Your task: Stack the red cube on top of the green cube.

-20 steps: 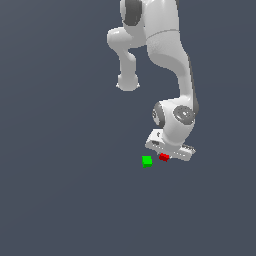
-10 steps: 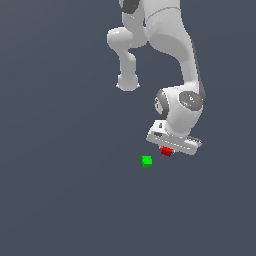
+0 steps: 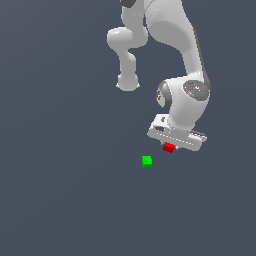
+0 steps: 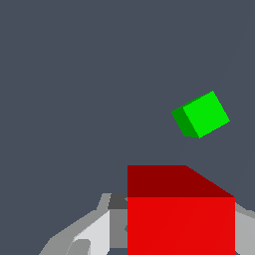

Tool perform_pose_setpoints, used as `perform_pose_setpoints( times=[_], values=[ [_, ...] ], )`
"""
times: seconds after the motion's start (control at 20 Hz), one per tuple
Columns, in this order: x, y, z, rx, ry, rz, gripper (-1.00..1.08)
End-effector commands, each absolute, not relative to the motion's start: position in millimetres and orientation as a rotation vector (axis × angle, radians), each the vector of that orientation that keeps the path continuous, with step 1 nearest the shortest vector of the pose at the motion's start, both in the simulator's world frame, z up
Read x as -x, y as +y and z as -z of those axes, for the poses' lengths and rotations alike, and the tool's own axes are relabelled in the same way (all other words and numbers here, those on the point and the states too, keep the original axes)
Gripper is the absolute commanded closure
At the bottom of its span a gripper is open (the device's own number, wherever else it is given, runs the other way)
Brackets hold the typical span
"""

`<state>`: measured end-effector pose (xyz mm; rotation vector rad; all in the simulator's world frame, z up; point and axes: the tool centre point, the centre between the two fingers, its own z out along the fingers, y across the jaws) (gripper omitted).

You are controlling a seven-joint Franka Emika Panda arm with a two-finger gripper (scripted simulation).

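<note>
The red cube hangs just under the white hand, held off the floor with my gripper shut on it. In the wrist view the red cube fills the near foreground between the grey fingers. The green cube rests on the dark floor, a short way toward the exterior view's left and below the red cube. The wrist view shows the green cube lying apart from the red one, untouched.
The white arm rises above the hand toward the top of the exterior view. A plain dark grey floor surrounds both cubes.
The hand has risen with the red cube in it, lifting it off the floor. The green cube has stayed where it was.
</note>
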<state>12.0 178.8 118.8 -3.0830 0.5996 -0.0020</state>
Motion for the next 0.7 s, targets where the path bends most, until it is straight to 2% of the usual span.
perform_pose_setpoints(
  times=[0.0, 0.3, 0.65],
  values=[
    [-12, 178, -118, 3.083, 0.6, 0.001, 1.08],
    [-17, 159, -106, 3.084, 0.6, 0.001, 1.08],
    [-33, 111, -75, 3.084, 0.6, 0.001, 1.08]
  ],
)
